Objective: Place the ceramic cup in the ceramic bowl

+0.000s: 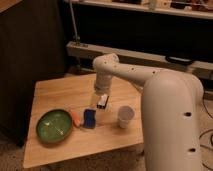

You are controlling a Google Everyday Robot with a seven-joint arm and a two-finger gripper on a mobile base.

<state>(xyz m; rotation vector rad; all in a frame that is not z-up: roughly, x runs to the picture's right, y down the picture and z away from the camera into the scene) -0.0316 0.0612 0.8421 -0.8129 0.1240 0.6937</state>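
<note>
Reach step: hand released, empty, hovering over desk near white ceramic cup. Next likely needs centring over cup, descending, grasping, then carrying to green ceramic bowl.

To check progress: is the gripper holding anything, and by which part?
Nothing is held. The gripper hangs above the table, apart from the ceramic cup.

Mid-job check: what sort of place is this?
Likely a lab or workshop: plain wooden table, long metal shelving behind, loose cables on the floor. The gripper hangs over the table.
</note>
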